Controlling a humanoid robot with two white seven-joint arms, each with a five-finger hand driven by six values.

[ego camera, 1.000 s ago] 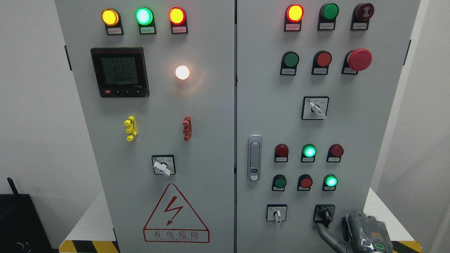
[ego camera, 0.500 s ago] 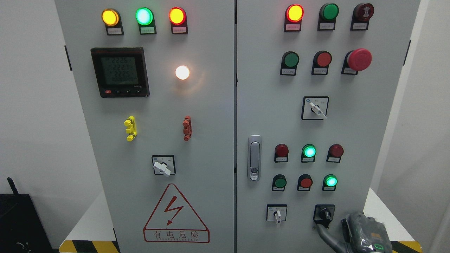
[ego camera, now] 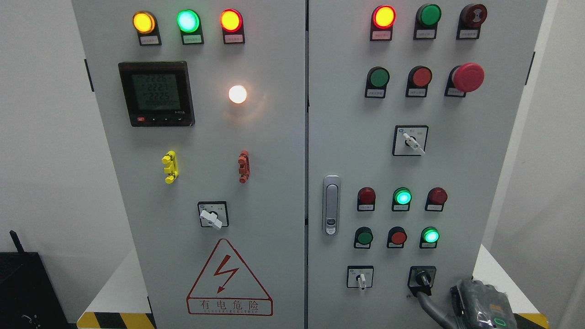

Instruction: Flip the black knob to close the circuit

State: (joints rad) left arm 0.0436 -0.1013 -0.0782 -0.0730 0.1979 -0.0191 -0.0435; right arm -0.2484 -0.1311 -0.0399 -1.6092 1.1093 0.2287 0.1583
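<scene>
the right hand (ego camera: pixel 480 304) shows at the lower right corner, wrapped in a grey-green cover, with one dark finger (ego camera: pixel 427 302) reaching up and left toward the black knob (ego camera: pixel 422 278). the fingertip lies just below the knob; whether it touches cannot be told. the other fingers are hidden behind the cover, so it cannot be told if the hand is open or closed, and nothing is seen held in it. the left hand is out of view.

the knob sits in a black square plate at the bottom right of the cabinet's right door (ego camera: pixel 480 160), its pointer angled down and slightly right. to its left, well apart, is a white selector (ego camera: pixel 361 278). above the knob a green lamp (ego camera: pixel 430 236) is lit. bare grey panel lies right of the knob up to the door's edge.

the cabinet stands on a white worktop (ego camera: pixel 491 269) edged with yellow-black tape (ego camera: pixel 121 320). plain white walls lie on both sides, and a black box (ego camera: pixel 23 288) sits at lower left.
</scene>
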